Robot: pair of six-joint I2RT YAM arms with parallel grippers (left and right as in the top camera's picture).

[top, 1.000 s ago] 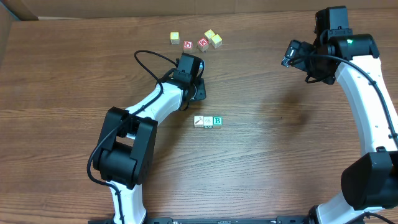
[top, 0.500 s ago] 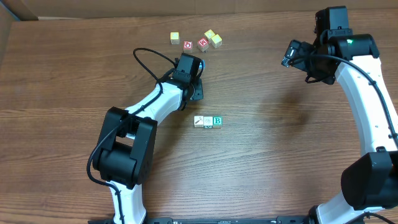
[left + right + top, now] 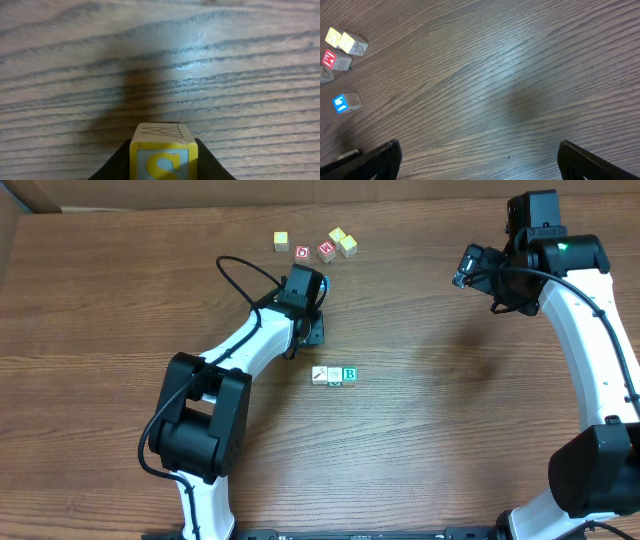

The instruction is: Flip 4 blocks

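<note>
In the left wrist view my left gripper [image 3: 162, 152] is shut on a block [image 3: 161, 134]. Its top is cream with an outlined M, and its near face is yellow-framed pale blue with a yellow S. The black fingers [image 3: 119, 162] press both its sides. Overhead, the left gripper [image 3: 309, 308] hides that block. Three more blocks lie in a row: one with a dark diagonal mark [image 3: 320, 375], a pale one [image 3: 334, 377], and one with a green B [image 3: 349, 374]. My right gripper [image 3: 479, 156] is open with only bare wood between its fingers, and overhead the right gripper [image 3: 470, 268] hangs far right.
A blue-printed cube [image 3: 340, 103] lies on the table beside the left wrist. At the back stands a cluster of cubes: a yellow one [image 3: 281, 241], two red-printed ones [image 3: 302, 251] [image 3: 326, 250] and two pale yellow ones [image 3: 343, 241]. A cardboard wall [image 3: 200, 192] lines the far table edge.
The left jaws have closed in on the block. The left gripper head has shifted slightly towards the left. The right arm and the row of three blocks have not moved.
</note>
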